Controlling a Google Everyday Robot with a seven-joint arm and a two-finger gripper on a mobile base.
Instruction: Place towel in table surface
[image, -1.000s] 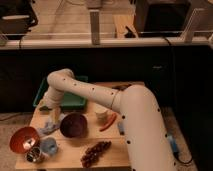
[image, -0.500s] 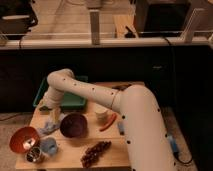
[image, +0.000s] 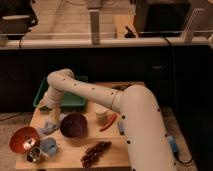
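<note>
A crumpled pale blue-grey towel (image: 47, 128) lies on the left part of the wooden table (image: 112, 152), between the purple bowl (image: 74, 125) and the table's left edge. My white arm reaches over the table from the right and bends down at the left. My gripper (image: 54, 118) points down just above the towel's upper right edge, touching or nearly touching it. The arm hides part of the table's middle.
A green tray (image: 75, 101) stands at the back left. An orange bowl (image: 23, 139), a metal can (image: 34, 155) and a blue cup sit front left. Dark grapes (image: 95, 152), a red chili (image: 107, 122) and a white cup (image: 101, 112) are in the middle.
</note>
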